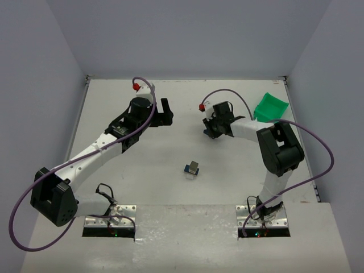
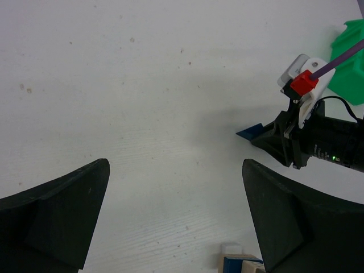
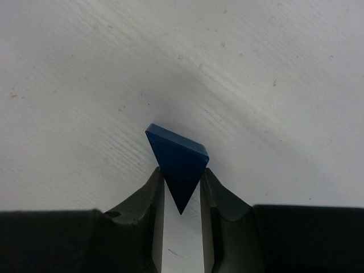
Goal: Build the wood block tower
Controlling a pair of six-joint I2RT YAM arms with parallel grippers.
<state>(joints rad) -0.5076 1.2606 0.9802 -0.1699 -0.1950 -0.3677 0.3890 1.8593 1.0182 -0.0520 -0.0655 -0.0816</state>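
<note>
Blue roof piece (image 3: 177, 154) pinched in R tool (image 3: 181, 172).

Top view, arm bases at 6 o'clock on table (image 1: 170, 187). Near table centre, a touch toward 6: block stack (image 1: 193, 169), standing free, well apart from both arms. At 1 o'clock from stack: right gripper (image 1: 209, 129), wedge piece (image 3: 177, 165) pinched between its fingers (image 3: 149, 199), point of wedge toward the wrist, broad end out past the fingertips. At 2 o'clock from that gripper, near far right corner: bin (image 1: 270, 108), just behind right forearm. At 11 o'clock from stack: left gripper (image 1: 165, 112), lying at 9 o'clock of right gripper, apart from it.
</note>
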